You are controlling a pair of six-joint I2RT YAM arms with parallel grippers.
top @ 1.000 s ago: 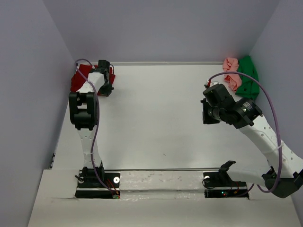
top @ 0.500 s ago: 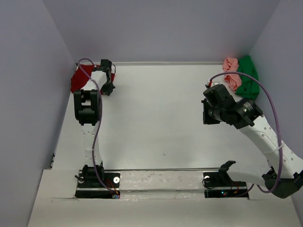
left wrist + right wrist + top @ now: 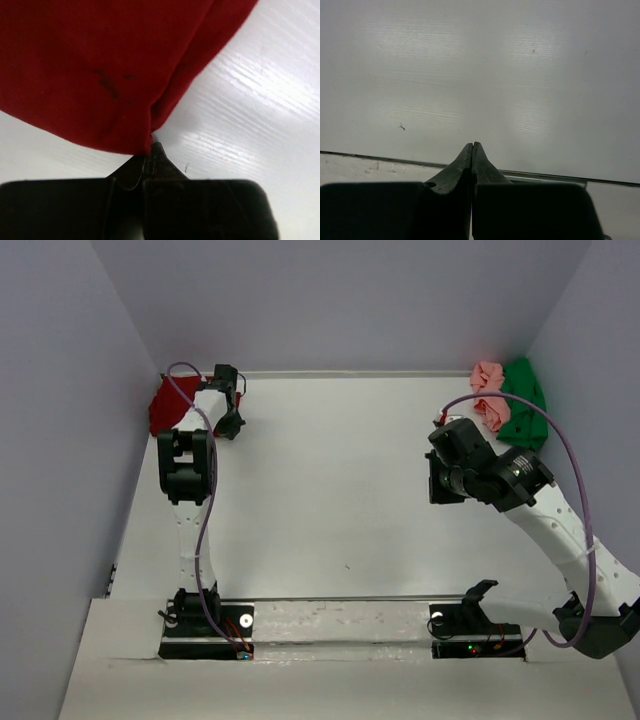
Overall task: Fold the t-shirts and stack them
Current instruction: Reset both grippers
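The dark red t-shirt lies fairly flat in the far left corner of the table; in the left wrist view the dark red t-shirt fills the upper part of the picture. My left gripper is shut, and a fold of the red cloth runs right down into its tips. The pale pink t-shirt and the bright green t-shirt lie crumpled side by side in the far right corner. My right gripper is shut on nothing and hangs over bare table, a little nearer than those two shirts.
The white table is walled on the left, back and right. A metal rail runs along its near edge, where both arm bases stand. A purple cable loops over the right arm.
My left arm has shifted a little to the right, and the red shirt now shows less to the right of the gripper. The right arm has stayed put.
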